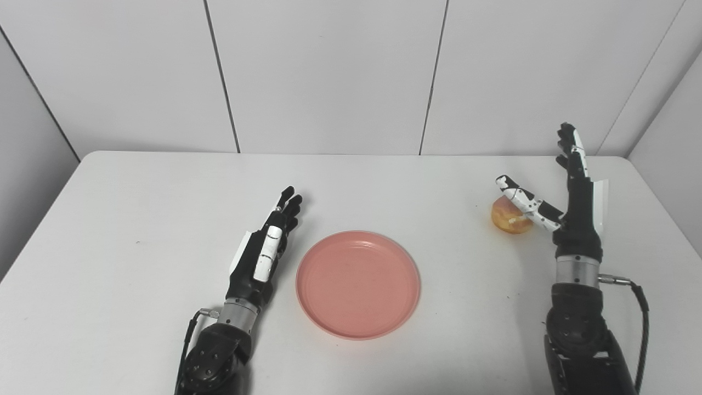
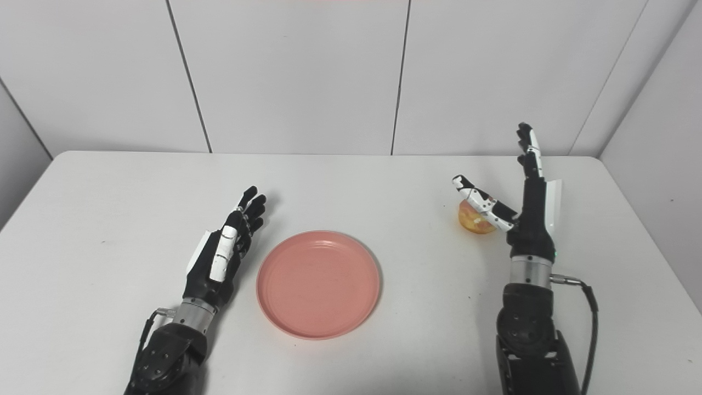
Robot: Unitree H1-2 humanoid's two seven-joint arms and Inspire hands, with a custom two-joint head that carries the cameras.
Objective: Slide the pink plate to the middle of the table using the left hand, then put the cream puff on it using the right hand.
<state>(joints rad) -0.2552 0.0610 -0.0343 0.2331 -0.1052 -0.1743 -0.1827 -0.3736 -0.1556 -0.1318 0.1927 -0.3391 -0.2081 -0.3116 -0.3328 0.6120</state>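
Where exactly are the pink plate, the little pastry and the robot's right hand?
pink plate (image 1: pixel 358 283): left eye view, bare middle.
cream puff (image 1: pixel 507 219): left eye view, golden front.
right hand (image 2: pixel 527 211): right eye view, palm.

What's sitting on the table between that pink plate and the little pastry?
Nothing: between the pink plate and the cream puff there is only bare white table, clear in both eye views.

lab test cell | bare white table (image 1: pixel 137 219) | white panel walls (image 1: pixel 329 71)
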